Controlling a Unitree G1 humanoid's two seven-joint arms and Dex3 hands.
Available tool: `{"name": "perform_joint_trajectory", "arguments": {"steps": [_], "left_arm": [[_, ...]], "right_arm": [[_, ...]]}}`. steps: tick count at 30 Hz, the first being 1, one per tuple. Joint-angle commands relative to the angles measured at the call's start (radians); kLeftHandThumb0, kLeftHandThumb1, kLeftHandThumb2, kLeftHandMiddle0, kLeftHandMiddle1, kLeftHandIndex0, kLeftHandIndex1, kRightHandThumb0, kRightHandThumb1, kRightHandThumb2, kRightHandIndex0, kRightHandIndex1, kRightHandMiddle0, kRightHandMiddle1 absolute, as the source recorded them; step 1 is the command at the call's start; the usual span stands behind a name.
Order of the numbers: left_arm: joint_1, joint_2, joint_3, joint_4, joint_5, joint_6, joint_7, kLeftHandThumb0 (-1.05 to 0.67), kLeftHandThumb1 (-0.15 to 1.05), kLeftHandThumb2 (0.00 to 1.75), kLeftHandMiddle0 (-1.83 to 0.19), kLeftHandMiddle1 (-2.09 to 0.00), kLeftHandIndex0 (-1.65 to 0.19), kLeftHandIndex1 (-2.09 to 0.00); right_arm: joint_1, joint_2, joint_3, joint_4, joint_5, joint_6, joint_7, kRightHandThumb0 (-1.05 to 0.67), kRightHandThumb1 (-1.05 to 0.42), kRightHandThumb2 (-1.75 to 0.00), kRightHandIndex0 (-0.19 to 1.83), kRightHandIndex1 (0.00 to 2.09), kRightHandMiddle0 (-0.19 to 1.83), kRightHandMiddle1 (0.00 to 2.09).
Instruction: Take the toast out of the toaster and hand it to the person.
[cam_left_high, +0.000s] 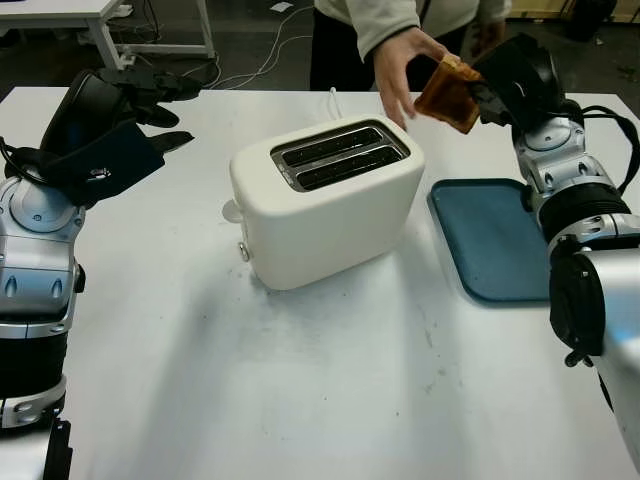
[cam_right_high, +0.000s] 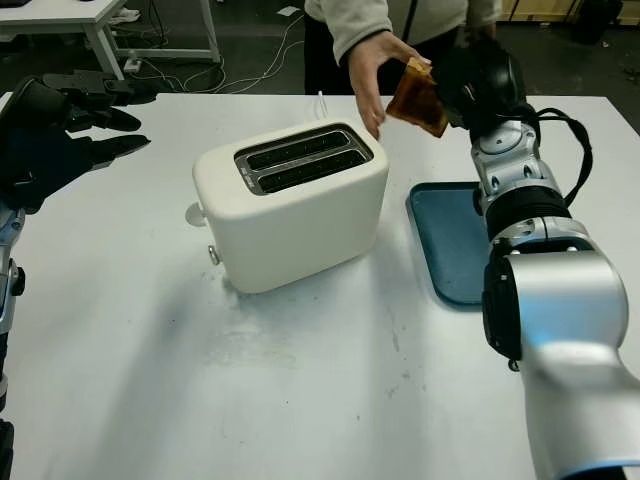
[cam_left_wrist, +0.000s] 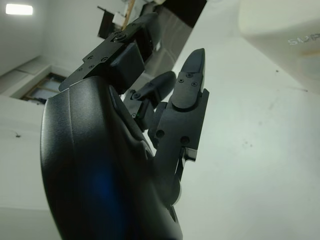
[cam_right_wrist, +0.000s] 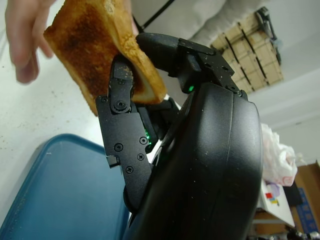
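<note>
Left eye view: handover in progress, beyond the white toaster (cam_left_high: 328, 200).
Right hand (cam_left_high: 505, 85) pinches the browned toast (cam_left_high: 450, 93) aloft, past the toaster's far right corner; the person's hand (cam_left_high: 402, 68) touches its edge. Risk: releasing before they grip drops it toward the blue tray (cam_left_high: 490, 238). Left hand (cam_left_high: 105, 130), toaster's left, open.

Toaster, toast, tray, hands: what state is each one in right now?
toaster: upright on the table, both slots empty.
toast: browned, held up in the air beyond the tray.
right hand: fingers shut on the toast.
person's hand: open, at the toast's edge.
left hand: open, raised left of the toaster.
blue tray: flat on the table, nothing on it.
</note>
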Motion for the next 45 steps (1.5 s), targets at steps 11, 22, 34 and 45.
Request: {"name": "perform_joint_trajectory", "arguments": {"steps": [11, 22, 34, 45], "left_arm": [[-0.005, 0.006, -0.006, -0.008, 0.008, 0.013, -0.005, -0.20, 0.92, 0.02, -0.57, -0.63, -0.78, -0.01], [0.001, 0.010, -0.005, -0.008, 0.009, 0.003, -0.003, -0.21, 0.92, 0.02, -0.57, -0.63, -0.77, 0.00], [0.053, -0.005, 0.032, -0.040, -0.014, 0.002, 0.009, -0.20, 0.92, 0.04, -0.57, -0.61, -0.76, 0.00], [0.172, -0.042, 0.080, -0.135, -0.037, -0.060, 0.038, -0.12, 0.92, 0.08, -0.57, -0.69, -0.78, -0.01]], "right_arm": [[0.010, 0.020, -0.024, 0.005, 0.035, -0.014, 0.021, -0.28, -0.92, -0.37, 0.67, 1.75, 0.47, 1.25], [0.008, 0.031, -0.044, 0.003, 0.065, -0.002, 0.058, -0.21, -0.92, -0.39, 0.57, 1.75, 0.39, 1.16], [0.084, -0.034, 0.065, -0.075, -0.016, -0.139, 0.105, -0.76, -0.92, -0.48, 0.33, 0.22, 0.31, 0.15], [0.498, -0.065, -0.021, -0.601, 0.118, -0.257, 0.184, -0.78, -0.92, -0.52, 0.13, 0.02, 0.12, 0.01]]}}
